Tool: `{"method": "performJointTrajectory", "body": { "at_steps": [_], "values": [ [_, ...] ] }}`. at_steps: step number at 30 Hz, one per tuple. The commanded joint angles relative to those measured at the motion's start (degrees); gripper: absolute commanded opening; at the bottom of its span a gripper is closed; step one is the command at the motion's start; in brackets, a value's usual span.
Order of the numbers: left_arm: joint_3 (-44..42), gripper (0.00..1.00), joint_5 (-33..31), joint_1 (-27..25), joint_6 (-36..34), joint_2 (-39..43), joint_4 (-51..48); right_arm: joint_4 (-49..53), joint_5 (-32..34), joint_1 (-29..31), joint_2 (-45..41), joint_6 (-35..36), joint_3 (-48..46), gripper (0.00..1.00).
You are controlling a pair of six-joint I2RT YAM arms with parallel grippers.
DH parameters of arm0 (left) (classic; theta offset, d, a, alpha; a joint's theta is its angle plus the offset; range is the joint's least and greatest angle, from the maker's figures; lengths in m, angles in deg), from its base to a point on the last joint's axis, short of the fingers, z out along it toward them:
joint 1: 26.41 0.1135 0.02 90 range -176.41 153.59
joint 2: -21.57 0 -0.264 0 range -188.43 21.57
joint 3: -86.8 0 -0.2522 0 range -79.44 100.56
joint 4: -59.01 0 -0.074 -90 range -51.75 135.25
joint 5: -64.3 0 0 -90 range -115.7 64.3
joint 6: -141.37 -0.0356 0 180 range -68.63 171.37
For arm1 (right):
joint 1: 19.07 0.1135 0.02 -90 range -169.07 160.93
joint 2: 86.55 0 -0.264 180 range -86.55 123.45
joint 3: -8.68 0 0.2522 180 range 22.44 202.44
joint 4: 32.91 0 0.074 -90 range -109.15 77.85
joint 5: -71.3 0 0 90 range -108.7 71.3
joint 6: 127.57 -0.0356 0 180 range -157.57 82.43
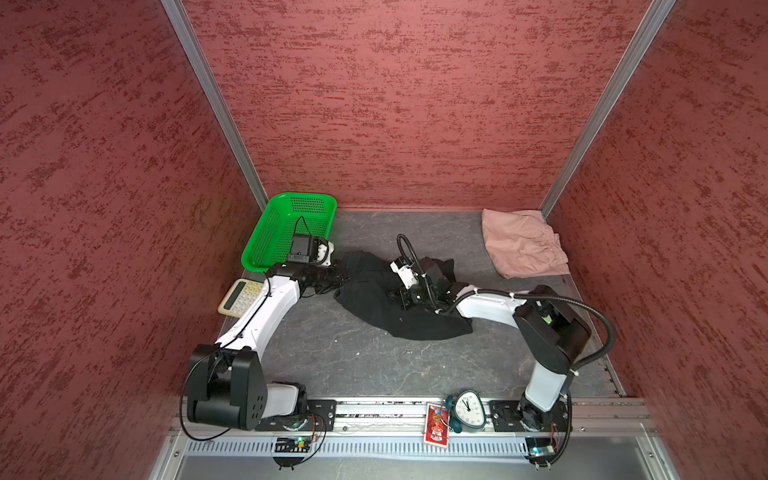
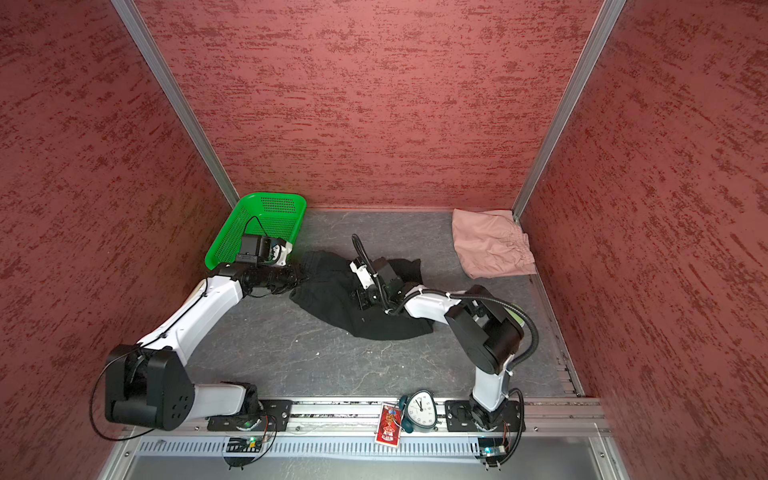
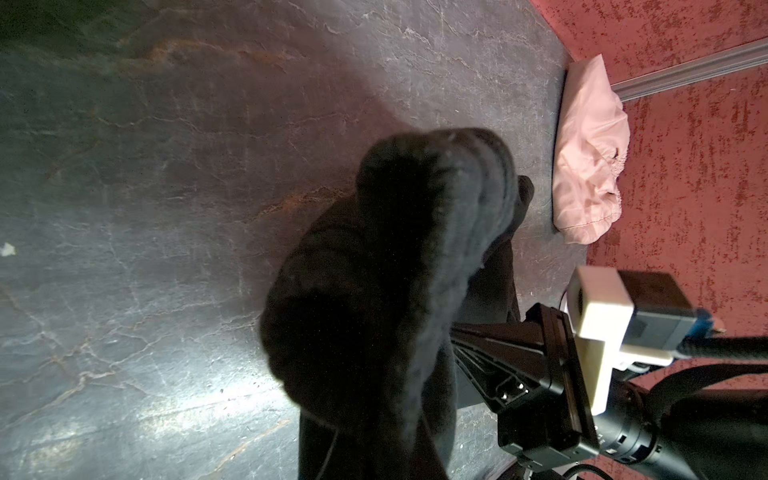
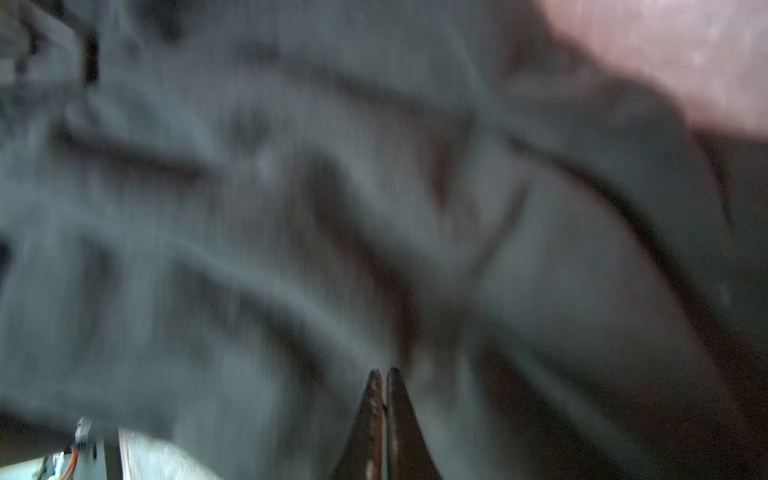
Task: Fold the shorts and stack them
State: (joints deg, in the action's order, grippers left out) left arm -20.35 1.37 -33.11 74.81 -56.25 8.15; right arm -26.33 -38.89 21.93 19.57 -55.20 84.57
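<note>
The black shorts lie crumpled in the middle of the table. My left gripper is at their left edge, shut on a bunch of the black cloth. In the left wrist view that bunch rises in front of the camera and hides the jaws. My right gripper points down into the middle of the black shorts. Its fingertips are pressed together against blurred dark cloth, with no fold visible between them. The pink shorts lie folded in the back right corner.
A green basket stands at the back left, just behind my left wrist. A calculator lies at the left edge. A clock and a red card sit on the front rail. Red walls close in three sides.
</note>
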Motion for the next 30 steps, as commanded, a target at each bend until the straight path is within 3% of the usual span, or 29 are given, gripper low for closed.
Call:
{"method": "performJointTrajectory", "body": {
  "at_steps": [1, 10, 21, 25, 27, 30],
  "values": [
    [3.07, 0.0, -0.29, 0.31, -3.79, -0.3, -3.97, -1.35, -0.69, -2.91, 3.3, -2.06, 4.81, 0.04],
    [7.42, 0.0, -1.32, 0.81, -5.28, -1.95, -5.71, 0.76, 0.52, -4.61, 13.11, -3.24, 13.57, 0.0],
    [16.17, 0.0, -4.76, 0.47, -8.4, -4.28, -11.76, -0.9, 2.38, -1.45, 25.85, -14.69, 26.1, 0.0],
    [20.55, 0.0, -8.15, 0.07, -10.36, -7.75, -16.49, 4.43, 2.86, -1.49, 25.68, -15.13, 31.82, 0.18],
    [22.59, 0.0, -10.53, -0.9, -11.12, -9.44, -18.45, 5.0, 6.07, -1.85, 21.18, -13.97, 29.61, 0.35],
    [25.05, 0.0, -12.82, -2.13, -11.41, -11.2, -19.91, 7.35, 7.82, -3.84, 12.56, -11.83, 22.5, 0.48]
  ]
}}
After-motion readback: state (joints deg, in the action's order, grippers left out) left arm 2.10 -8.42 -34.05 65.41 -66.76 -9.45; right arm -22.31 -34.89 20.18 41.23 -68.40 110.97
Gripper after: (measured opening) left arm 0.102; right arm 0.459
